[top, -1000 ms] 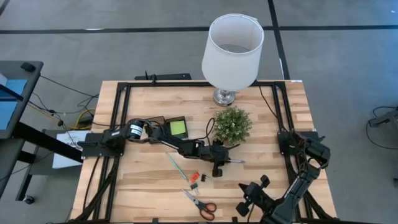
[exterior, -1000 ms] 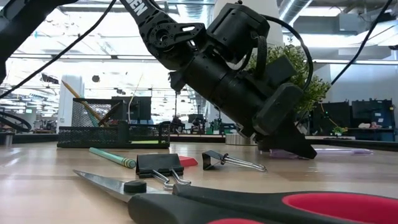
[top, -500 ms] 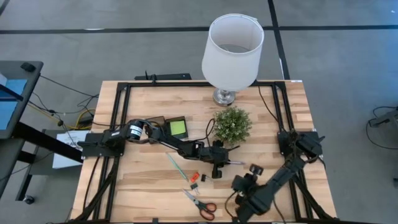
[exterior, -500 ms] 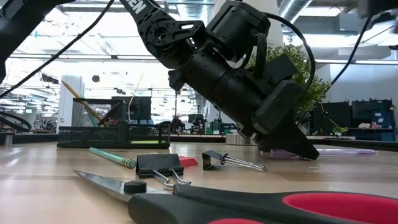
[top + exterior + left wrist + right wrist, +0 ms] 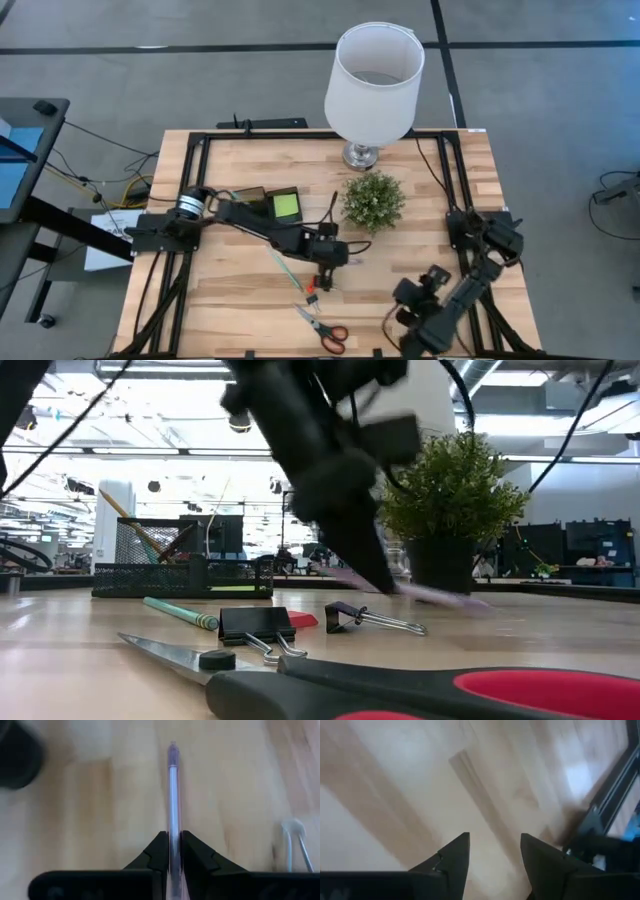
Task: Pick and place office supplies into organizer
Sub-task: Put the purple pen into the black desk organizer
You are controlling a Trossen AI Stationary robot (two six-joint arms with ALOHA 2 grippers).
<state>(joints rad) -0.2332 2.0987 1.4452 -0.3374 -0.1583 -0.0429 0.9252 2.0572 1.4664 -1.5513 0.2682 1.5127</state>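
My left gripper [image 5: 325,272] [image 5: 375,580] is shut on a pale purple pen [image 5: 440,596] above the middle of the table, in front of the potted plant. On the wood to its near left lie a teal pen [image 5: 283,267], small orange and black clips [image 5: 312,289] and red-handled scissors [image 5: 322,325]. The black organizer [image 5: 262,203] stands at the far left, with a lime-green sticky pad [image 5: 287,206] in its tray and a yellow pencil [image 5: 130,520] in its tall compartment. My right gripper [image 5: 418,292] [image 5: 495,855] is open over bare wood at the near right. My left gripper pinches the pen's barrel [image 5: 173,827] between its two fingers [image 5: 159,851], well back from the tip [image 5: 173,749]. The fingers slant down from the table's left and cross the pen. The pen slants in the hold, its right end lower.
A green potted plant [image 5: 373,200] stands just beyond the held pen, and a white-shaded lamp [image 5: 373,80] stands at the far edge. A black frame [image 5: 195,180] runs round the tabletop. Bare wood lies between the plant and my right arm.
My left gripper has risen and drawn back toward the table's left, still shut on the purple pen. The pen has come up off the wood and now slants. My right arm has swung and turned its wrist at the near right.
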